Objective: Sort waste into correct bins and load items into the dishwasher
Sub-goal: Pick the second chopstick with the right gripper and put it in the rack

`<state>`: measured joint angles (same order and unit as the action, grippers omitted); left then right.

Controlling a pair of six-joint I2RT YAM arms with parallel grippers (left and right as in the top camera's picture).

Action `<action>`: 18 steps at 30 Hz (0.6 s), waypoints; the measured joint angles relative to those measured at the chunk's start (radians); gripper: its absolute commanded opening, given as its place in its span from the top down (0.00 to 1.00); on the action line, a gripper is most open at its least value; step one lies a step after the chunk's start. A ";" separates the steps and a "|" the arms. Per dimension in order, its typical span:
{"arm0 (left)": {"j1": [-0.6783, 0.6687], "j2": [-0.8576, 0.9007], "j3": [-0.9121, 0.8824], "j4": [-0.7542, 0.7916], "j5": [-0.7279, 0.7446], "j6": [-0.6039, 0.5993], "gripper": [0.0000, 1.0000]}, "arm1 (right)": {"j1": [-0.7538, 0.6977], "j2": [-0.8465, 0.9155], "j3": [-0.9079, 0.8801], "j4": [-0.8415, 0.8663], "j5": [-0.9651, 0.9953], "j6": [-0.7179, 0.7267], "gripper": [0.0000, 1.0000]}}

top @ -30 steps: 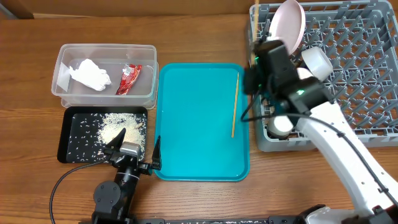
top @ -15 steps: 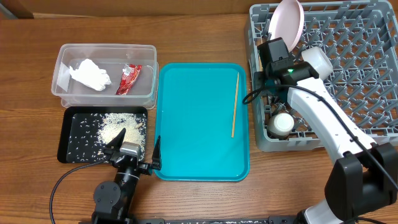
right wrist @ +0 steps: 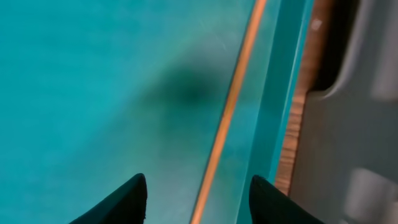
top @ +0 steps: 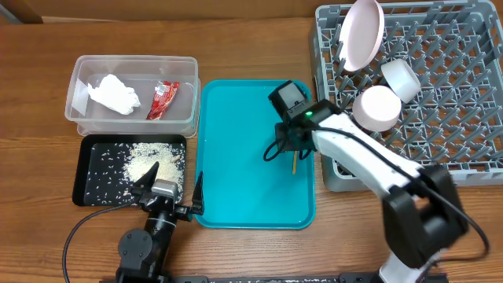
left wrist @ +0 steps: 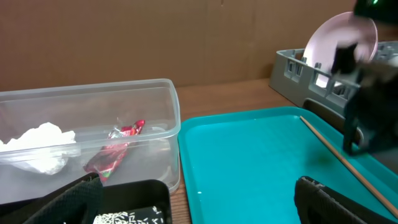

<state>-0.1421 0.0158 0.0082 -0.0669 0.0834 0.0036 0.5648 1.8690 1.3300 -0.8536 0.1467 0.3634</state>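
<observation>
One wooden chopstick (top: 294,164) lies along the right side of the teal tray (top: 236,157). My right gripper (top: 291,149) is open and low over it. In the right wrist view the chopstick (right wrist: 231,109) runs between the two fingers (right wrist: 198,200). My left gripper (top: 169,189) is open and empty at the table's front, between the black tray (top: 90,185) of rice (top: 153,161) and the teal tray. The clear tub (top: 78,79) holds the tissue (top: 114,93) and the red wrapper (top: 163,100). The grey rack (top: 456,94) holds an upright pinkish dish (top: 361,31), a white cup (top: 401,77) and a bowl (top: 377,108).
The left wrist view shows the tub (left wrist: 143,99), the wrapper (left wrist: 115,146), the tissue (left wrist: 37,146), the teal tray (left wrist: 261,162), the chopstick (left wrist: 348,165) and the rack (left wrist: 292,65). The rack's wall (right wrist: 354,124) stands close on the right of the right fingers.
My right arm has swung from the rack's left edge down over the chopstick on the teal tray. The bowl in the rack is now uncovered. The left arm has not moved.
</observation>
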 measured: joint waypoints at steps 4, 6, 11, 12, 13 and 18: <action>0.000 0.000 0.000 0.000 0.000 0.000 0.00 | 0.000 0.113 -0.010 0.003 0.012 0.014 0.87; 0.000 0.000 0.000 0.000 0.000 0.000 0.00 | 0.000 0.126 -0.006 -0.002 0.011 0.030 0.96; 0.000 0.000 0.000 0.000 0.000 0.000 0.00 | 0.000 0.126 0.000 -0.064 0.014 0.029 0.96; 0.000 0.000 0.000 0.000 0.000 0.000 0.00 | 0.000 0.123 0.000 -0.076 0.013 0.028 0.96; 0.000 0.000 0.000 0.000 0.000 0.000 0.00 | 0.000 0.117 0.000 -0.085 0.012 0.026 0.96; 0.000 0.000 0.000 0.000 0.000 0.000 0.00 | -0.016 -0.032 0.029 -0.084 0.050 -0.010 0.96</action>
<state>-0.1421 0.0158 0.0082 -0.0673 0.0837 0.0040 0.5488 1.8370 1.3590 -0.9375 0.1963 0.3534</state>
